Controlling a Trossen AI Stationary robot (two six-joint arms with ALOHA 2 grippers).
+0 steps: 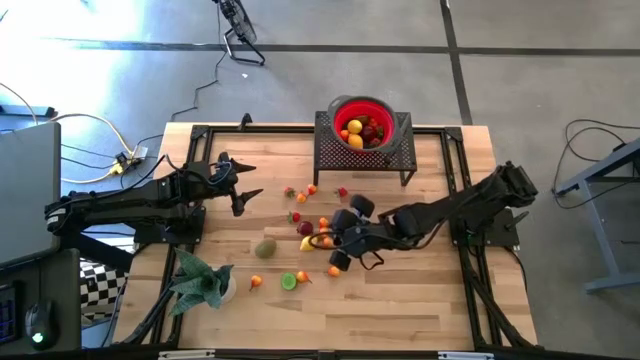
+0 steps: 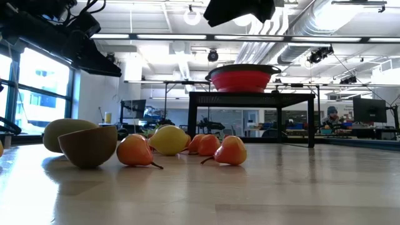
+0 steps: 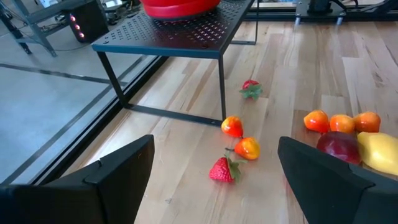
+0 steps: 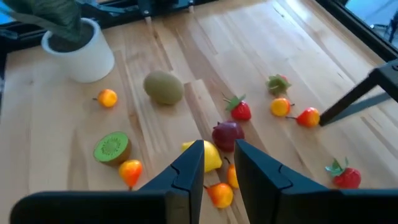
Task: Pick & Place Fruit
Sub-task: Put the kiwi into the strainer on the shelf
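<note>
**Fruit pick in hand at mid-desk**

High view: fruit is scattered mid-desk; the left gripper waits, jaws apart.

Right wrist view: the right gripper is narrowed over a lemon; nothing is clamped.

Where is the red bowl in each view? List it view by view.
High view: red bowl top centre, on the stand.
Low view: centre, atop the stand.
Left wrist view: cut off at the top edge.
Right wrist view: not in it.
Shared landmark: the stand.
</note>
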